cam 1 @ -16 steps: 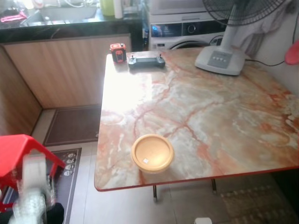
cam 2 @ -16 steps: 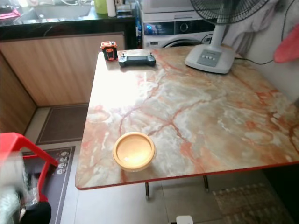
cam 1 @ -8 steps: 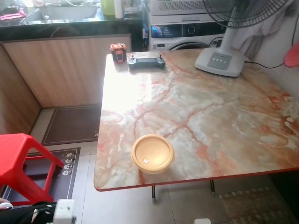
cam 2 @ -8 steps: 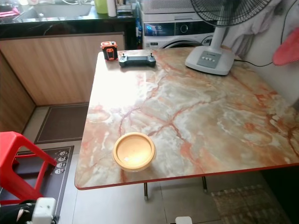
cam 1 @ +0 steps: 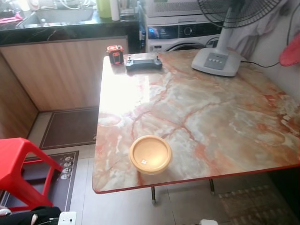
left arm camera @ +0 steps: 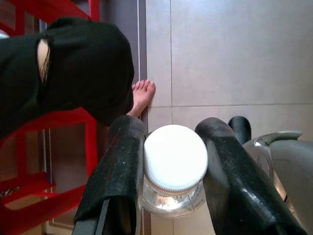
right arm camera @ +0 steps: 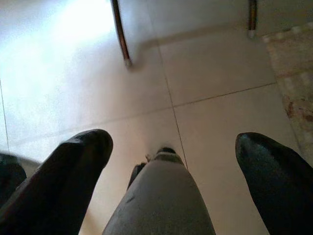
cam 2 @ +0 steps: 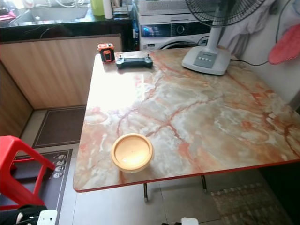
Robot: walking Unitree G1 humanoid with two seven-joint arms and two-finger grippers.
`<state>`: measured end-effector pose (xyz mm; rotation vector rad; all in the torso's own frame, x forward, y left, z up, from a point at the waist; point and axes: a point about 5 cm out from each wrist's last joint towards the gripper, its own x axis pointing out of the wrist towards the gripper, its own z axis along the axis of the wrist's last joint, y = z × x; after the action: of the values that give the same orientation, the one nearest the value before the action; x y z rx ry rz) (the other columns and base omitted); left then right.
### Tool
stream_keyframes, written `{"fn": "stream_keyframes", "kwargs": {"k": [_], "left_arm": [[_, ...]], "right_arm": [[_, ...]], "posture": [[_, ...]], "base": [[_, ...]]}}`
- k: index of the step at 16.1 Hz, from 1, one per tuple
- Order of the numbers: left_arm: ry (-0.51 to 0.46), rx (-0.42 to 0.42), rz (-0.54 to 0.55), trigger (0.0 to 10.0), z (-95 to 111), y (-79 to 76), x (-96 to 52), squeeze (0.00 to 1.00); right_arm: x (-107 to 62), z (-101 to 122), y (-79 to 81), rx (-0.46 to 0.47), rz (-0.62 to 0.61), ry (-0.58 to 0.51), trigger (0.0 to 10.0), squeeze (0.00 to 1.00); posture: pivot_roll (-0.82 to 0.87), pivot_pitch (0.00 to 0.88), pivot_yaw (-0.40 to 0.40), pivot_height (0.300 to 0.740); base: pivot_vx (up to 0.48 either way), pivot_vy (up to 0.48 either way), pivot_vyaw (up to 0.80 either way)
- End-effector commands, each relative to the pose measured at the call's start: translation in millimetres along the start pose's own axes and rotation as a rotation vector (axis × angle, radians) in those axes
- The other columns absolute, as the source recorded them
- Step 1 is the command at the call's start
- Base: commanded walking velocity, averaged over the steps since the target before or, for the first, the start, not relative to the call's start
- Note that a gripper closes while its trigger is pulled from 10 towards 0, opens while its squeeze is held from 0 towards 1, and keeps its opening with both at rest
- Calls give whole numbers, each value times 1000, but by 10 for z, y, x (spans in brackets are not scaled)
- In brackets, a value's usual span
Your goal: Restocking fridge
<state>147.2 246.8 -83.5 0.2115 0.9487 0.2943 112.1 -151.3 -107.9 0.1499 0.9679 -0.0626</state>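
1. Marble-patterned table (cam 1: pixel 211 117) takes up the middle and right of the head views; a yellow lidded container (cam 1: pixel 150 154) sits near its lower-left edge, close to the drop, so a careless reach could knock it off.
2. Low over the floor tiles, the left gripper (left arm camera: pixel 171 171) has its two black fingers (left arm camera: pixel 120 166) pinching a white-capped clear jar (left arm camera: pixel 175 159) just under the cap. That grip looks narrow, so I judge a jolt while walking could let the jar slip and break.
3. A person's bare foot (left arm camera: pixel 143 95) and the red stool (cam 1: pixel 21 164) lie just beyond the jar, at risk of collision.
4. Fingers of the right gripper (right arm camera: pixel 171 161) are spread wide, holding nothing, above the floor.
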Motion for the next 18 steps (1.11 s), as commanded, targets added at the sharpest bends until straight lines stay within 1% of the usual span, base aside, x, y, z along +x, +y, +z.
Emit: {"fn": "stream_keyframes", "kwargs": {"k": [1,3,7,8,9,13,15,17,18], "left_arm": [[11,8,21,10000,-37,58,1,0],[17,22,17,10000,-44,61,3,0],[14,22,18,10000,-45,60,4,0],[29,28,10,10000,-114,81,-11,0],[39,31,4,10000,-155,75,-22,0],[63,30,-8,10000,-208,11,-38,0],[74,29,-14,10000,-228,-8,-43,0],[88,26,-15,10000,-252,17,-45,0],[90,26,-14,10000,-256,28,-45,0]], "right_arm": [[-31,-63,30,59,7,-17,10000,0],[-32,-50,39,63,17,-32,10000,0],[-35,-51,38,70,17,-37,10000,0],[-43,25,35,62,13,-121,10000,0],[-45,66,38,27,17,-156,10000,0],[-39,68,34,-6,9,-145,10000,0],[-33,63,26,-82,-5,-128,10000,0],[-47,121,41,-59,22,-197,10000,0],[-48,129,44,-65,24,-205,10000,0]], "posture": [[51,0,23,740],[49,0,25,740],[49,0,25,740],[36,0,24,740],[32,0,22,740],[35,0,12,740],[40,0,11,740],[44,0,10,740],[40,0,7,740]], "base": [[0,0,0],[0,0,0],[0,0,0],[0,0,0],[0,0,0],[0,0,0],[0,0,0],[0,0,0],[0,0,0]]}}
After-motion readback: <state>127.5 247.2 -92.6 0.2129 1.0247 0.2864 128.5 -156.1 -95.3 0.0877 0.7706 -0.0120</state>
